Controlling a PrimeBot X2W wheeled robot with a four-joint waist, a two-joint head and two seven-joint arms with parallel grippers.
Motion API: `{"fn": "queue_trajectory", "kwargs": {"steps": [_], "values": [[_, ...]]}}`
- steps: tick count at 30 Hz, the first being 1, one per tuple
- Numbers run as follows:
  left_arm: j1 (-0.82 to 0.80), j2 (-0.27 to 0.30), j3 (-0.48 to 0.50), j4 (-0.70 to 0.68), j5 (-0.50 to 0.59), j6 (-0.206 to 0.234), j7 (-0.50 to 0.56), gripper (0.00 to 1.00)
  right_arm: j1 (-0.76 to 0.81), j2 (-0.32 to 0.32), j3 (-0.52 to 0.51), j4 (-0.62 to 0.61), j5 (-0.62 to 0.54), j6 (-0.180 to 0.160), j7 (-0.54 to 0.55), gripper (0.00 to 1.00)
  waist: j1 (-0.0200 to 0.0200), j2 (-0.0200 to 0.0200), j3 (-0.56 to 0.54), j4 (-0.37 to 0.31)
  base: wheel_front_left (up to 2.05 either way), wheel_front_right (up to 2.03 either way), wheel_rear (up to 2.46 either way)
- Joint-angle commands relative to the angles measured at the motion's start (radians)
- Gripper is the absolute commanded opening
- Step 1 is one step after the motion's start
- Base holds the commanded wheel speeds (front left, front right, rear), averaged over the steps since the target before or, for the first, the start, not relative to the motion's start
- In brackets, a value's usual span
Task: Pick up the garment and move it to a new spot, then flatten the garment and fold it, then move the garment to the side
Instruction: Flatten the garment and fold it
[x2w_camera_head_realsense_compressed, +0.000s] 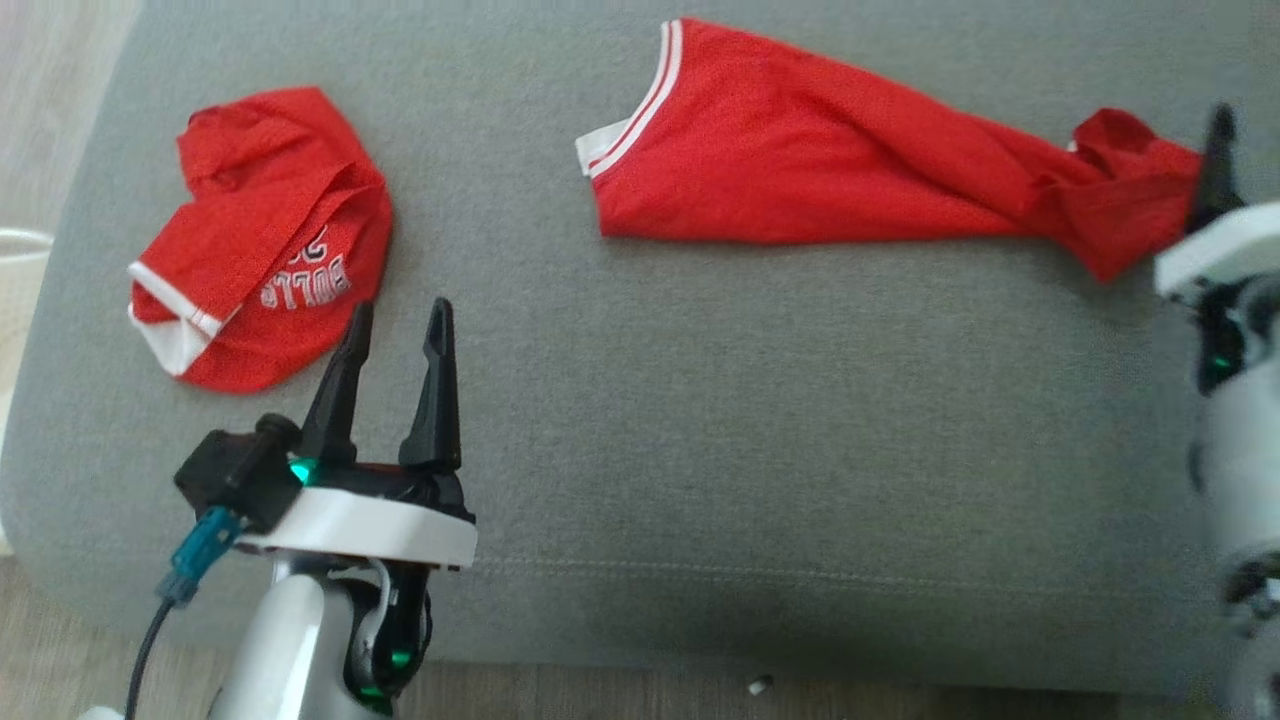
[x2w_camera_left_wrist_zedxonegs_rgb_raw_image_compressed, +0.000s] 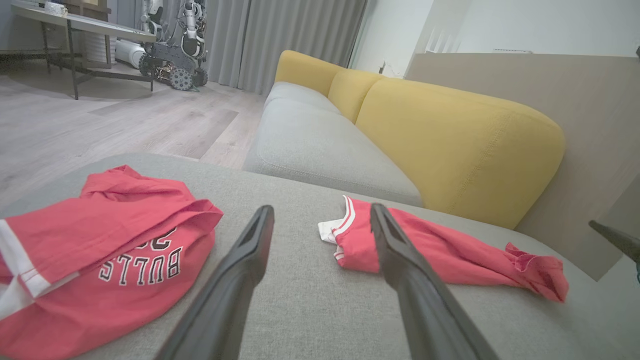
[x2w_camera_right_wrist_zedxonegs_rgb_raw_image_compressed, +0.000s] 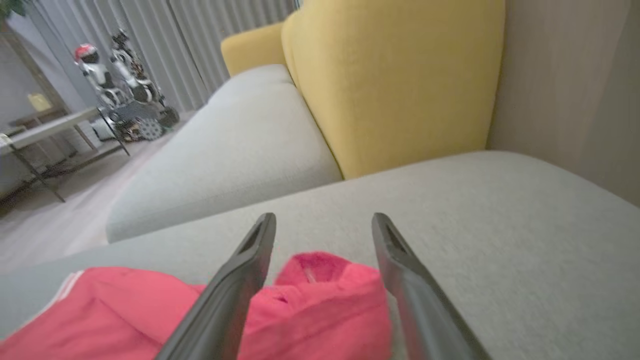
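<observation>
Okay, the long red garment (x2w_camera_head_realsense_compressed: 800, 150) is lying on the grey cushion (x2w_camera_head_realsense_compressed: 700, 450), running from 12 o'clock to 2 o'clock in the head view. Its white-striped edge is at the 12 o'clock end and a bunched lump at the 2 o'clock end.

The right gripper (x2w_camera_right_wrist_zedxonegs_rgb_raw_image_compressed: 324, 220) is sitting at 3 o'clock with its fingers spread wide. The lump is lying between and under them, and nothing is being pinched.

The left gripper (x2w_camera_head_realsense_compressed: 400, 310) is hovering at 7 o'clock, fully spread and carrying nothing. It is pointing at the gap between the two clothes.

The step in hand is looking like flattening, since the garment is drawn out into a rope rather than laid flat.

- To do it well, the right fingers should be taking a single layer at the outer rim of the lump, not the whole wad.
- The left gripper should be pinning the striped end at 12 o'clock.
- The pull should be going low along the cushion towards 3 o'clock, then spreading towards 6 o'clock.

Count:
- two red garments, the second being a crumpled BULLS jersey (x2w_camera_head_realsense_compressed: 260, 250) at 10 o'clock, well apart from the first
- two grippers, two fingers each
- one grey cushion
</observation>
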Motion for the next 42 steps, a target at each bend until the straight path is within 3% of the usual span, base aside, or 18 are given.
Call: {"fn": "queue_trajectory", "kwargs": {"steps": [1,5,9,15,21,28,32,42], "values": [[-0.027,0.007,0.039,-0.033,0.011,-0.004,-0.005,1.00,0.006,0.049,0.017,-0.068,-0.020,0.006,-0.018,1.00,0.0000,0.0000,-0.022,-0.022,0.00,0.00,0.00],[-0.025,0.007,0.052,-0.039,0.003,0.001,-0.005,1.00,0.067,0.150,0.066,-0.218,-0.043,0.006,-0.031,1.00,0.0000,0.0000,-0.041,-0.050,0.00,0.00,0.00],[-0.027,0.007,0.065,-0.039,-0.007,0.005,-0.005,1.00,0.192,0.201,0.157,-0.387,-0.011,0.006,-0.034,1.00,0.0000,0.0000,-0.047,-0.079,0.00,0.00,0.00],[-0.047,0.007,0.074,-0.020,-0.021,0.008,-0.005,1.00,0.392,0.219,0.276,-0.643,0.069,0.006,-0.012,1.00,0.0000,0.0000,-0.028,-0.127,0.00,0.00,0.00],[-0.091,0.007,0.078,0.023,-0.027,0.002,-0.005,1.00,0.477,0.221,0.319,-0.814,0.095,0.006,0.042,1.00,0.0000,0.0000,0.005,-0.178,0.00,0.00,0.00],[-0.281,0.026,0.054,0.233,0.033,-0.030,0.008,1.00,0.508,0.221,0.391,-0.977,0.129,0.006,0.086,1.00,0.0000,0.0000,0.078,-0.267,0.00,0.00,0.00],[-0.481,0.069,0.059,0.353,0.014,-0.056,0.120,1.00,0.492,0.221,0.439,-1.023,0.133,0.006,0.090,1.00,0.0000,0.0000,0.127,-0.322,0.00,0.00,0.00],[-0.868,0.215,0.035,0.645,-0.034,-0.092,0.535,1.00,0.437,0.221,0.570,-1.072,0.201,0.006,0.056,1.00,0.0000,0.0000,0.206,-0.463,0.00,0.00,0.00]]}}
